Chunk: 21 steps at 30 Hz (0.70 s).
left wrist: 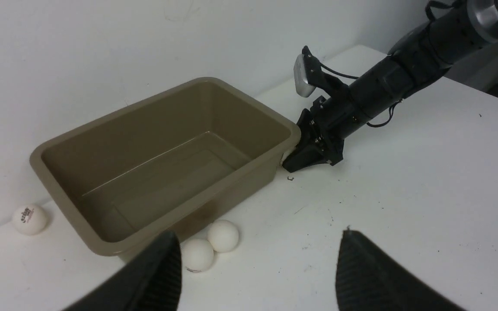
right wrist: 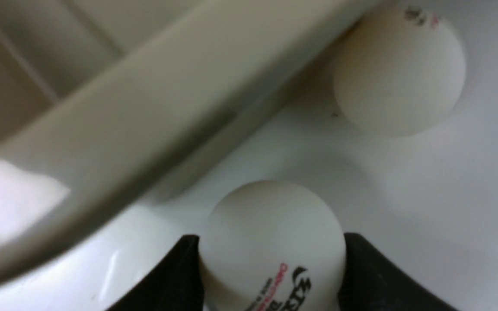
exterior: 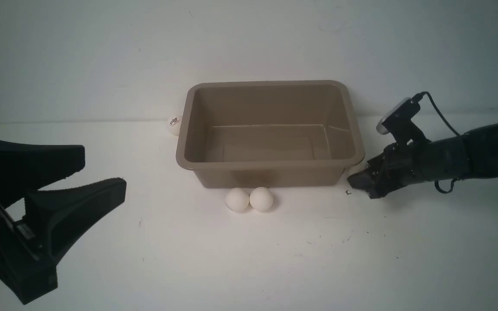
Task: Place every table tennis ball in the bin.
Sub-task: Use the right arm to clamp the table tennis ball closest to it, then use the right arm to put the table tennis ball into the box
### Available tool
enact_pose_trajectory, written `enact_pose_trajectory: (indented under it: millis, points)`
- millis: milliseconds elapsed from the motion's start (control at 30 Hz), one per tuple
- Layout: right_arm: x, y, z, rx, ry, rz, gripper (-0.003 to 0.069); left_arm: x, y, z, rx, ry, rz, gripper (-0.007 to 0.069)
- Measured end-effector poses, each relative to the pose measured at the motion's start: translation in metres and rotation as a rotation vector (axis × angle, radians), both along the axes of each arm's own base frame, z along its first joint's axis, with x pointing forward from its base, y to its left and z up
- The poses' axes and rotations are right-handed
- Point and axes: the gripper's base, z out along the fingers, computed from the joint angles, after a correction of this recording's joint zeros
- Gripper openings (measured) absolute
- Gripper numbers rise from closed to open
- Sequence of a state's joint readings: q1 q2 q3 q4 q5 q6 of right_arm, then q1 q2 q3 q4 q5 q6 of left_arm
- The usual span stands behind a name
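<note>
The taupe bin [exterior: 270,163] stands at the table's middle back, and nothing shows inside it. Two table tennis balls [exterior: 237,199] [exterior: 261,198] touch each other against its front wall. A third ball [exterior: 173,125] with a dark logo lies at its back left corner. My right gripper [exterior: 357,179] is low at the bin's front right corner. In the right wrist view it is shut on a logo-printed ball [right wrist: 270,242], and another ball [right wrist: 398,71] lies under the bin's rim [right wrist: 167,99]. My left gripper [exterior: 102,172] hangs open and empty at front left.
A white wall rises close behind the bin. A tiny dark scrap [exterior: 348,192] lies on the white table just below the right gripper's tip. The right arm and its cable [exterior: 441,116] stretch in from the right edge.
</note>
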<state>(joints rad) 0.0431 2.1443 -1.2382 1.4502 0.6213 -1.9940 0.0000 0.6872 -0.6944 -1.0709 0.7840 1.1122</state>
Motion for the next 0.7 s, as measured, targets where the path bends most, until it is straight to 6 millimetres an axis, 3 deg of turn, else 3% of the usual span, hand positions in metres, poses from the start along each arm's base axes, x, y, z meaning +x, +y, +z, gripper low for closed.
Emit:
enact_pose_trajectory:
  millis: [167, 300, 533, 700]
  points:
    - [0.002, 0.0, 0.003, 0.005, -0.033, -0.008, 0.0363, 0.0, 0.0, 0.0, 0.002, -0.001, -0.001, 0.0436]
    - [0.004, -0.004, 0.017, -0.034, -0.08, -0.032, 0.0363, 0.0, 0.0, 0.0, 0.002, -0.001, -0.001, 0.0436]
    - [0.005, -0.015, 0.064, -0.16, -0.223, -0.087, 0.0363, 0.0, 0.0, 0.0, 0.002, -0.002, -0.002, 0.0436]
    - [-0.005, 0.002, 0.095, -0.016, -0.272, 0.037, 0.0363, 0.0, 0.0, 0.0, 0.002, -0.001, -0.002, 0.0436]
